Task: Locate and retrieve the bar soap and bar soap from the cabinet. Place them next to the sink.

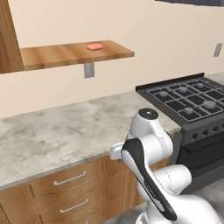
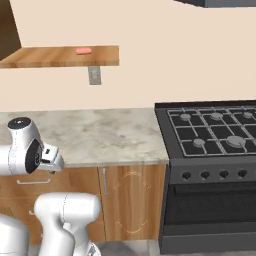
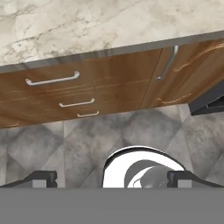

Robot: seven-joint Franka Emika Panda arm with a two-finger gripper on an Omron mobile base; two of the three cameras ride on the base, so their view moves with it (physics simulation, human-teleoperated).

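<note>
- A small salmon-pink bar soap [image 1: 94, 46] lies flat on the medium-brown wooden shelf board [image 1: 52, 56] fixed to the cream wall, near the board's right end; its long axis runs along the length of the shelf.
- A brown wood-grain cabinet [image 1: 8, 37] side stands at the shelf's left end, and a small grey outlet [image 1: 89, 70] sits on the wall just under the board.
- Below spreads a mottled beige stone surface [image 1: 57, 131], with brown drawer fronts carrying silver handles [image 1: 70, 178] beneath it.
- A black gas stove with grated burners [image 2: 215, 132] stands to the right of the surface.
- The white robot arm [image 1: 151, 144] is folded low in front of the drawers, well below the shelf.
- In the hand view the pincer [image 3: 112, 178] points down at the grey tiled floor [image 3: 65, 144], its dark finger tips [image 3: 41, 177] set wide apart and holding nothing.
</note>
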